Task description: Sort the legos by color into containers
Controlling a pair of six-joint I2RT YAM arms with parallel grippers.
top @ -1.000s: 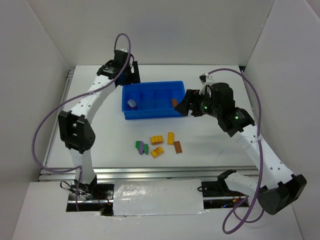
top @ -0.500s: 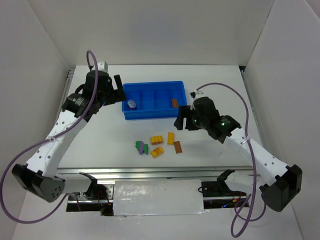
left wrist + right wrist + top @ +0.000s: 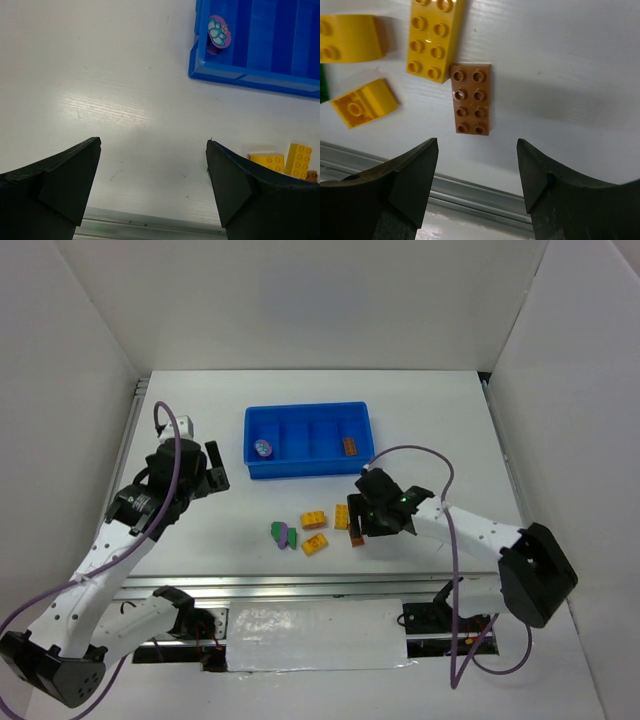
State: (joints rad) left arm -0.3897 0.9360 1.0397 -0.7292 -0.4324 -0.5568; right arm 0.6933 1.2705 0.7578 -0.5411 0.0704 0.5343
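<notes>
The blue tray [image 3: 305,427] sits at the table's far middle. A purple piece [image 3: 263,448] lies in its left compartment and a brown brick [image 3: 349,445] in its right one. Loose legos lie near the front: green [image 3: 275,530], purple [image 3: 284,536], three yellow [image 3: 314,519] and a brown brick [image 3: 357,537]. My right gripper [image 3: 357,524] is open and empty, hovering over that brown brick [image 3: 472,98], which lies between the jaws' line beside a yellow brick [image 3: 434,37]. My left gripper [image 3: 216,470] is open and empty, left of the tray [image 3: 250,80].
An aluminium rail [image 3: 300,585] runs along the table's near edge, close under the right gripper [image 3: 477,165]. White walls enclose the table on three sides. The left wrist view shows the purple piece [image 3: 218,32] and two yellow bricks [image 3: 267,160] at right.
Both arms have left the tray. The left arm swung back to the left and nearer. The right arm came down and nearer, over the loose brown brick.
</notes>
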